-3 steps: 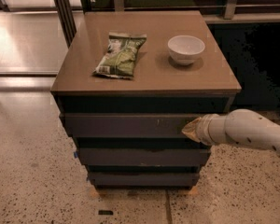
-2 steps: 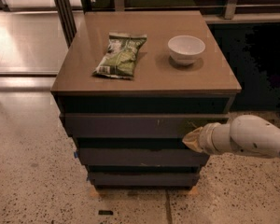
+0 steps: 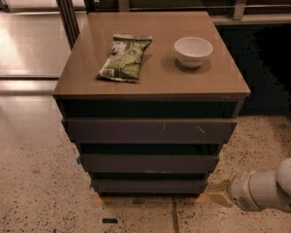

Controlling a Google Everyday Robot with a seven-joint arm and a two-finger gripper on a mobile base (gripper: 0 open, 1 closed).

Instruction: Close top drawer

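Observation:
The top drawer (image 3: 150, 130) is the widest dark grey front, right under the brown tabletop (image 3: 155, 81), with small pale scratches at its centre and right. A dark gap shows above it, and its inside is hidden. My gripper (image 3: 219, 192) is at the right, in the air in front of the cabinet, on the end of the white arm (image 3: 266, 188). It is at about the height of the top drawer and not touching it.
A green snack bag (image 3: 126, 57) and a white bowl (image 3: 193, 50) sit on the tabletop. Two narrower dark grey drawer fronts (image 3: 148, 163) lie below the top drawer. Speckled floor surrounds the cabinet. A dark metal post (image 3: 65, 8) stands behind on the left.
My gripper was at the right end of the top drawer's front. It has since drawn back and to the right, away from the cabinet.

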